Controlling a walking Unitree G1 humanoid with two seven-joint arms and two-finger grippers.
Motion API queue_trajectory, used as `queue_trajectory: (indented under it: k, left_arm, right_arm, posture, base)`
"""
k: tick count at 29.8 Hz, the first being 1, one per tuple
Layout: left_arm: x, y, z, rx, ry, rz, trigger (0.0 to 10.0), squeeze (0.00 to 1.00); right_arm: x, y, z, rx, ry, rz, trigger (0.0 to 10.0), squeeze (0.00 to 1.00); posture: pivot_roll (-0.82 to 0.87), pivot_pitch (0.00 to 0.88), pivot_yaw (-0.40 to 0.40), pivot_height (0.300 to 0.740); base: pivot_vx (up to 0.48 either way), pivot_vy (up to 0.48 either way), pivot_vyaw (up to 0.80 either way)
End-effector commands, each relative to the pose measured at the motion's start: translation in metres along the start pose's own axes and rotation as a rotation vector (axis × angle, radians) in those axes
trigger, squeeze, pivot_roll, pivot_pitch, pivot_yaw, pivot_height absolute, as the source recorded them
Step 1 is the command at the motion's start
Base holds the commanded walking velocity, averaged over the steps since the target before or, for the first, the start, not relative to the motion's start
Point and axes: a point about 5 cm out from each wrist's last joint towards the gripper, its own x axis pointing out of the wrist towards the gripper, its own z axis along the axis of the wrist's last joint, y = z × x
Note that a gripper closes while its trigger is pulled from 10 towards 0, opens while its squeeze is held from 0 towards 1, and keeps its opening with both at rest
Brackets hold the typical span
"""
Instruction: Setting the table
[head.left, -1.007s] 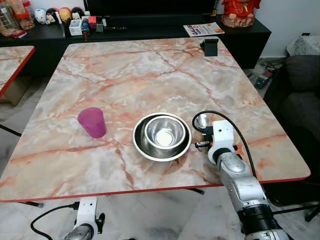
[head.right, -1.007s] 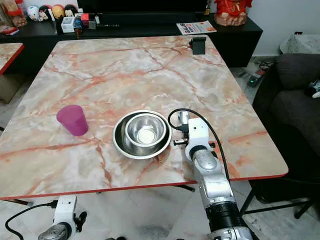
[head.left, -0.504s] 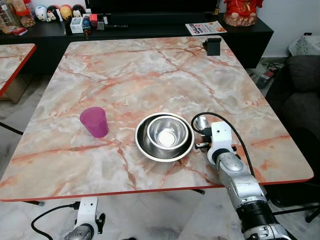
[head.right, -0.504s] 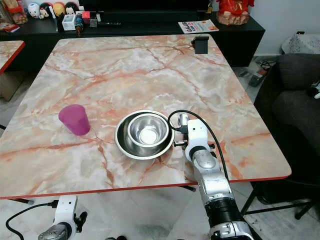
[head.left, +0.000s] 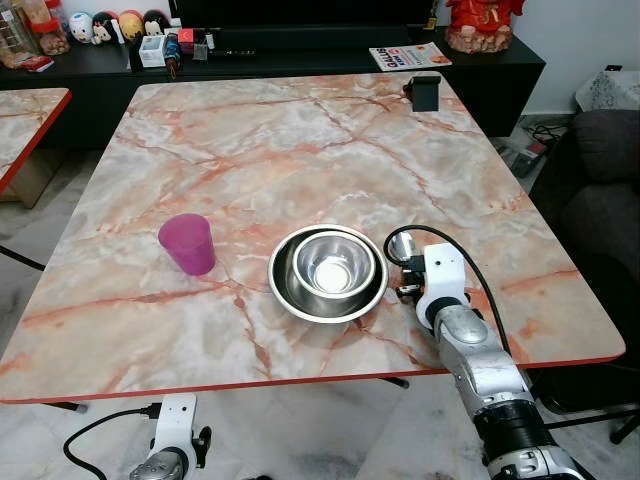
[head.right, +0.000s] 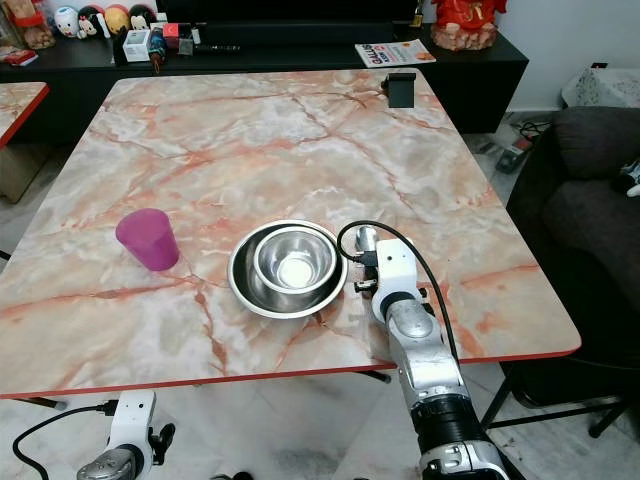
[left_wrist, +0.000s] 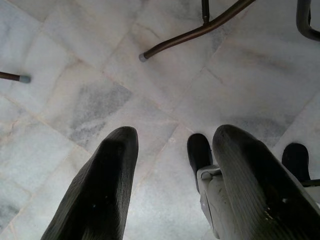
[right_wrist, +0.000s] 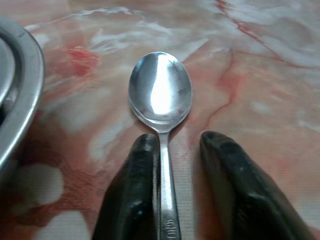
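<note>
Near the table's (head.left: 300, 130) front edge, toward its right corner, a steel spoon (right_wrist: 161, 100) lies flat on the marble just beside the nested steel bowls (head.left: 327, 272); its long axis runs from front edge to far edge, bowl end toward the far edge, handle toward the robot; the right gripper (right_wrist: 175, 195) rests low over the handle with its black fingers (right_wrist: 131, 200) narrowly parted, the left one against the handle and the other standing just clear of it; a pink cup (head.left: 187, 243) stands upright well to the left of the bowls, nearer the left edge; below the front edge, the left gripper (left_wrist: 172, 200) hangs over the tiled floor (left_wrist: 75, 100), fingers apart and holding nothing.
</note>
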Motion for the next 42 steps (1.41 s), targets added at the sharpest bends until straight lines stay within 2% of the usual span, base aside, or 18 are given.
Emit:
queue_trajectory:
  k: [1, 7, 8, 9, 14, 22, 26, 30, 34, 42]
  left_arm:
    - [-0.001, 0.003, -0.004, 0.010, 0.019, 0.001, 10.0, 0.00]
    - [-0.001, 0.002, -0.003, 0.011, 0.018, 0.000, 10.0, 0.00]
    - [-0.001, 0.002, -0.003, 0.011, 0.017, 0.000, 10.0, 0.00]
    - [0.000, 0.002, -0.002, 0.010, 0.016, 0.000, 10.0, 0.00]
    - [0.000, 0.002, -0.002, 0.009, 0.014, 0.001, 10.0, 0.00]
    - [0.000, 0.002, 0.000, 0.009, 0.009, 0.000, 10.0, 0.00]
    - [0.000, 0.001, 0.001, 0.007, -0.005, -0.002, 10.0, 0.00]
    - [0.000, 0.001, 0.001, 0.006, -0.006, -0.001, 10.0, 0.00]
    - [0.000, 0.000, 0.000, -0.004, 0.005, 0.001, 10.0, 0.00]
    - [-0.001, 0.000, -0.004, -0.010, 0.014, 0.009, 10.0, 0.00]
  right_arm:
    - [0.002, 0.002, 0.000, 0.005, 0.005, 0.005, 10.0, 1.00]
    - [0.002, 0.003, 0.004, 0.006, -0.017, 0.004, 10.0, 1.00]
    - [0.002, 0.004, 0.010, 0.014, -0.058, 0.004, 10.0, 0.92]
    - [0.001, 0.004, 0.017, 0.016, -0.106, 0.001, 10.0, 0.00]
    - [-0.003, 0.003, 0.039, 0.060, -0.256, -0.019, 10.0, 0.00]
    - [-0.004, -0.002, 0.046, 0.050, -0.303, -0.068, 10.0, 0.00]
    - [-0.009, -0.009, 0.063, 0.093, -0.432, -0.114, 10.0, 0.00]
    - [-0.017, -0.007, 0.084, 0.063, -0.570, -0.106, 10.0, 0.00]
    - [-0.018, -0.004, 0.090, 0.081, -0.603, -0.097, 10.0, 0.00]
    - [-0.018, 0.005, 0.093, 0.095, -0.637, -0.070, 10.0, 0.00]
  posture:
    - [0.00, 0.133, 0.025, 0.740]
    - [0.00, 0.130, 0.022, 0.740]
    - [0.01, 0.129, 0.022, 0.740]
    - [0.01, 0.129, 0.022, 0.740]
    - [0.00, 0.126, 0.025, 0.740]
    - [0.01, 0.123, 0.026, 0.740]
    - [0.00, 0.117, 0.028, 0.740]
    - [0.00, 0.108, 0.027, 0.740]
    - [0.00, 0.093, 0.020, 0.740]
    - [0.02, 0.071, 0.003, 0.740]
  base:
    - [0.000, 0.000, 0.00]
    - [0.000, 0.000, 0.00]
    - [0.000, 0.000, 0.00]
    - [0.000, 0.000, 0.00]
    - [0.000, 0.000, 0.00]
    - [0.000, 0.000, 0.00]
    - [0.000, 0.000, 0.00]
    - [0.000, 0.000, 0.00]
    - [0.000, 0.000, 0.00]
    - [0.000, 0.424, 0.00]
